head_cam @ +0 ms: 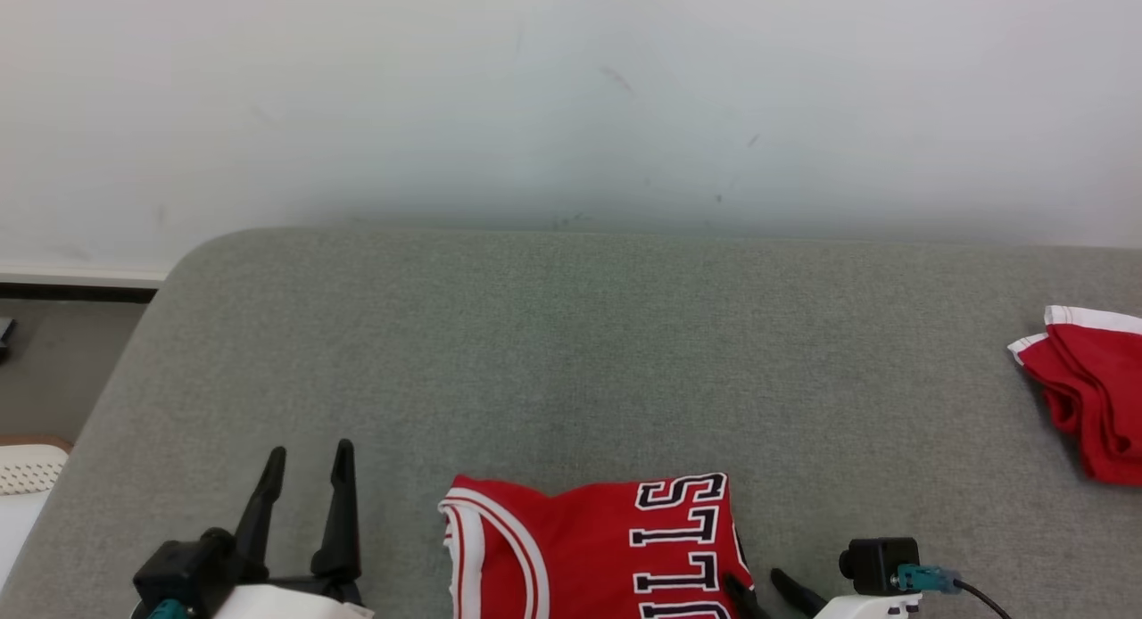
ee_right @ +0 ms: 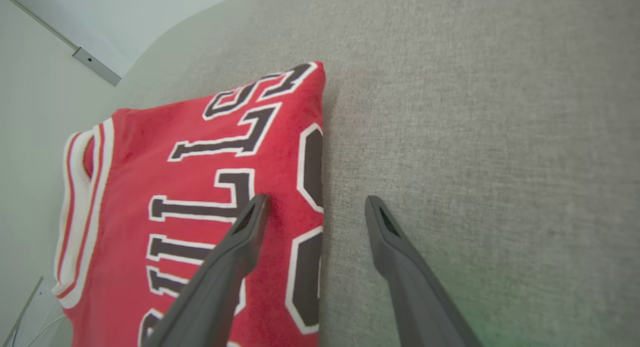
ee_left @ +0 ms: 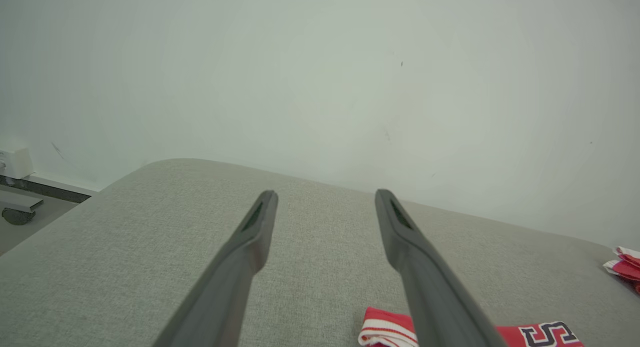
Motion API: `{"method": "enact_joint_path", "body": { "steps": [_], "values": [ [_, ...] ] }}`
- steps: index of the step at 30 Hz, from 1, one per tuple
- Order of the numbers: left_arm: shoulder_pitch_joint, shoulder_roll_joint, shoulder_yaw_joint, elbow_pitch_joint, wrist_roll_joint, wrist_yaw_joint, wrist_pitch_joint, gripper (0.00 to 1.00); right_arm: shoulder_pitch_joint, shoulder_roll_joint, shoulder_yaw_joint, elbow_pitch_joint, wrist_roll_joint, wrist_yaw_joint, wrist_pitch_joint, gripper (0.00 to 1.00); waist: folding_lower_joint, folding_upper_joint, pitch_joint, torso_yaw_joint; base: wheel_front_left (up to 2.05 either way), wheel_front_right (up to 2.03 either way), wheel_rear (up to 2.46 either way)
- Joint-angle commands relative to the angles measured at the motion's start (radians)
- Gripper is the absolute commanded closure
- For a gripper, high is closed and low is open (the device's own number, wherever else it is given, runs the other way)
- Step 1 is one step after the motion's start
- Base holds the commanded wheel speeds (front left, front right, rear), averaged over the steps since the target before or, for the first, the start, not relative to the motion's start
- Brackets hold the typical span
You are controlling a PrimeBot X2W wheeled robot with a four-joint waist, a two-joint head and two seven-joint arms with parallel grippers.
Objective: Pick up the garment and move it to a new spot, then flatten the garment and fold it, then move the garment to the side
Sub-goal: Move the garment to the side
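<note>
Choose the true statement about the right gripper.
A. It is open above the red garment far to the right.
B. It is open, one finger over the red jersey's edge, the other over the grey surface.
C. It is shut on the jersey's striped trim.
B: the right wrist view shows the right gripper open, one finger over the red jersey at its lettered edge, the other over the grey surface.

The grey fabric bench (head_cam: 580, 351) carries a folded red jersey (head_cam: 571, 548) flat at its near edge; a bunched red-and-white cloth (head_cam: 1093, 396) lies well apart at its right.
</note>
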Motion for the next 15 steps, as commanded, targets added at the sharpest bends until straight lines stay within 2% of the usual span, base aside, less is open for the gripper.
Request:
{"method": "enact_joint_path", "body": {
  "steps": [1, 6, 11, 14, 15],
  "values": [
    [-0.009, 0.004, 0.001, -0.001, 0.002, -0.001, 0.0, 0.0, -0.018, -0.001, -0.007, 0.041, 0.033, 0.0, 0.057, 0.0, 0.0, 0.0, 0.008, 0.015, 0.0, 0.0, 0.0],
    [-0.016, 0.003, 0.003, -0.001, 0.004, -0.001, 0.0, 0.0, -0.048, 0.017, 0.006, 0.121, 0.106, -0.001, 0.24, 0.0, 0.0, 0.0, 0.02, 0.043, 0.0, 0.0, 0.0],
    [-0.023, 0.004, -0.002, -0.004, 0.0, 0.0, 0.0, 0.0, -0.067, 0.027, 0.063, 0.1, 0.177, -0.001, 0.363, 0.0, 0.0, 0.0, 0.03, 0.069, 0.0, 0.0, 0.0],
    [-0.025, 0.003, -0.005, -0.001, -0.006, 0.001, 0.0, 0.0, -0.08, 0.021, 0.082, 0.096, 0.188, 0.0, 0.395, 0.0, 0.0, 0.0, 0.033, 0.084, 0.0, 0.0, 0.0],
    [-0.025, 0.003, -0.006, 0.0, -0.006, 0.002, 0.0, 0.0, -0.086, 0.015, 0.083, 0.099, 0.182, 0.0, 0.389, 0.48, 0.0, 0.0, 0.033, 0.088, 0.0, 0.0, 0.0]
  ]
}}
